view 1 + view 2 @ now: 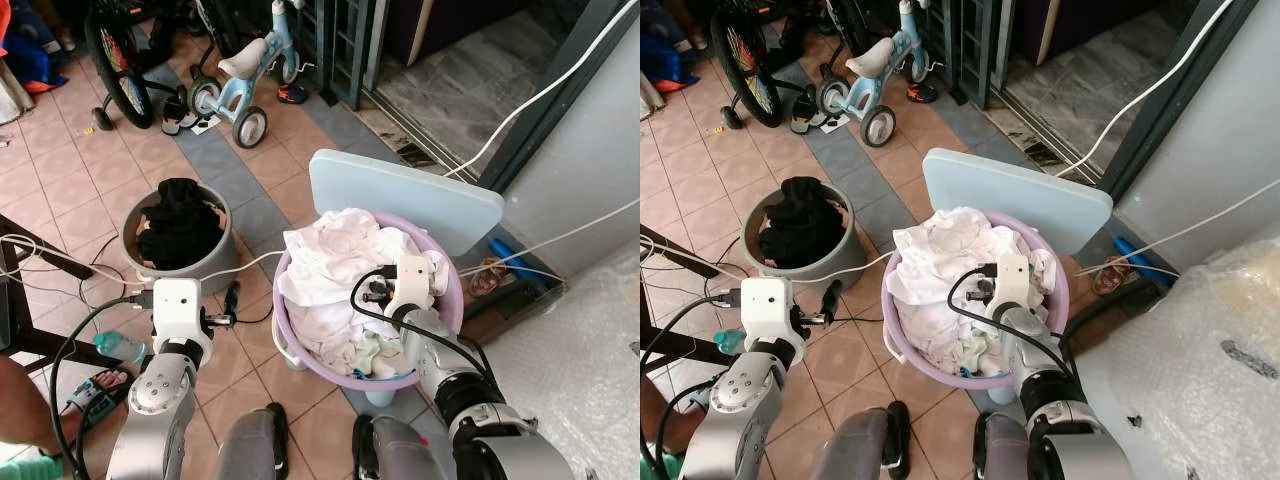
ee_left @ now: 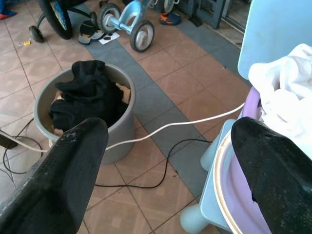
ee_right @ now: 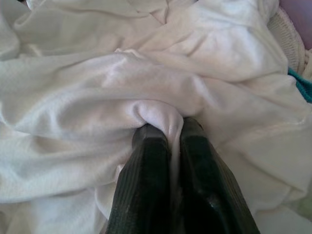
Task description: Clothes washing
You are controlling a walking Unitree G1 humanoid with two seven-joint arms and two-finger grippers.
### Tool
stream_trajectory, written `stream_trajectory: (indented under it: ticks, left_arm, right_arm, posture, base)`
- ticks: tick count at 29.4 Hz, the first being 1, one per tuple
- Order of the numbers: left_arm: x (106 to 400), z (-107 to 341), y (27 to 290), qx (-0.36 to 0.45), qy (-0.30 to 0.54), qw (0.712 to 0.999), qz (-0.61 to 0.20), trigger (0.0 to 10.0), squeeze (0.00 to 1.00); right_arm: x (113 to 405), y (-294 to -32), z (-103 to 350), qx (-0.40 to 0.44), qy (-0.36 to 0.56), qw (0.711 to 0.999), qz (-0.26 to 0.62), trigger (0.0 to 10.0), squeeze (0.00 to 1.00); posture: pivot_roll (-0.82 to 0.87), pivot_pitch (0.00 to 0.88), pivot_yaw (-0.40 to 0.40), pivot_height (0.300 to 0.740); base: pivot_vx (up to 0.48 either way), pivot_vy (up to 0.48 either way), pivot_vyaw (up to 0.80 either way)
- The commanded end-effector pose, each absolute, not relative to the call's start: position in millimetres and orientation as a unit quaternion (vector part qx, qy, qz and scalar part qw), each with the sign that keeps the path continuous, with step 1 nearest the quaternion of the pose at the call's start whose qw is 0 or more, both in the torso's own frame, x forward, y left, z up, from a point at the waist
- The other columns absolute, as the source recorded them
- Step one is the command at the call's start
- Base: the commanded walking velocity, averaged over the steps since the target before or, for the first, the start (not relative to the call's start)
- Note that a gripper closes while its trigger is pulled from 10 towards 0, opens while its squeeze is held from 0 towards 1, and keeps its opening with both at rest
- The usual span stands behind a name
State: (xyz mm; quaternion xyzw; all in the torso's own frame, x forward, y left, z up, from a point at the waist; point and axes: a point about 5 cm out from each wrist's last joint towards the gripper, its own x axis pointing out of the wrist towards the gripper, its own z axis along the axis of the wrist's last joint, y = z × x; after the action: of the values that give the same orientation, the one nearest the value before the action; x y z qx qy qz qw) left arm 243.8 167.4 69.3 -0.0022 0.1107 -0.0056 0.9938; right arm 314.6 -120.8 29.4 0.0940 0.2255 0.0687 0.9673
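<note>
1. A heap of crumpled white cloth laundry (image 1: 335, 270) fills the round lilac plastic basin (image 1: 452, 300), which stands on a pale blue plastic stool (image 2: 207, 195) on the tiled floor; the basin's lower wall is cut off from sight behind the right arm.
2. A scrap of teal fabric (image 3: 303, 84) peeks out at the edge of the heap, mostly buried.
3. The right gripper (image 3: 169, 134) is pressed into the white pile, its two black fingers (image 3: 146, 165) clenched together on a pinched fold of the white cloth, with only a thin strip of fabric between them.
4. In the head views the right gripper's fingertips are hidden under its white wrist housing.
5. The left gripper (image 2: 165, 146) hangs over the floor between the two containers, its fingers spread wide and holding nothing.
6. A round grey plastic tub (image 1: 215, 255) holding black clothes (image 1: 180, 225) sits just beside the basin; a white cable (image 2: 170, 126) runs across the tiles between them.
7. A pale blue flat board (image 1: 410, 195) leans behind the basin.
8. A light blue child's tricycle (image 1: 245, 75) stands farther back; a dark bicycle wheel (image 1: 118, 65) is cut off by the frame edge.
</note>
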Motion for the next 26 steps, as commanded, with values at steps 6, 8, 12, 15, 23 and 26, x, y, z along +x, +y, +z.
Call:
stream_trajectory:
  ticks: [6,8,12,15,23,26]
  left_arm:
    - [265.8,67.3,152.4,-0.023,0.097,0.995,-0.013,10.0,0.00]
    - [268.7,67.8,150.0,-0.025,0.096,0.995,-0.018,10.0,0.00]
    - [274.6,66.0,145.8,-0.024,0.096,0.995,-0.033,10.0,0.00]
    - [276.5,63.6,144.0,-0.021,0.096,0.994,-0.039,10.0,0.00]
    - [282.1,60.8,134.2,-0.028,0.094,0.994,-0.040,10.0,0.00]
    - [282.2,59.8,132.5,-0.031,0.094,0.994,-0.042,10.0,0.00]
  right_arm:
    - [322.6,-136.9,85.9,0.120,0.067,0.989,0.052,0.0,0.00]
    - [322.8,-141.9,96.1,0.123,0.039,0.991,0.038,0.0,0.00]
    - [319.2,-158.1,137.0,0.094,-0.064,0.994,-0.004,0.0,0.00]
    - [313.9,-165.2,154.5,0.052,-0.108,0.993,-0.020,0.0,0.00]
    - [287.9,-176.6,182.4,0.020,-0.147,0.989,-0.021,0.0,0.00]
    - [287.2,-173.0,186.4,0.024,-0.151,0.988,-0.019,0.0,0.00]
  posture:
    - [-0.06,0.040,0.040,0.740]
    - [-0.08,0.034,0.046,0.740]
    - [-0.12,0.024,0.077,0.740]
    - [-0.13,0.023,0.082,0.740]
    - [-0.15,0.024,0.081,0.740]
    - [-0.15,0.027,0.083,0.740]
  base:
    - [0.000,0.000,0.00]
    - [0.000,0.000,0.00]
    - [0.000,0.000,0.00]
    - [0.000,0.000,0.00]
    - [0.000,0.000,0.00]
    - [0.000,0.000,0.00]
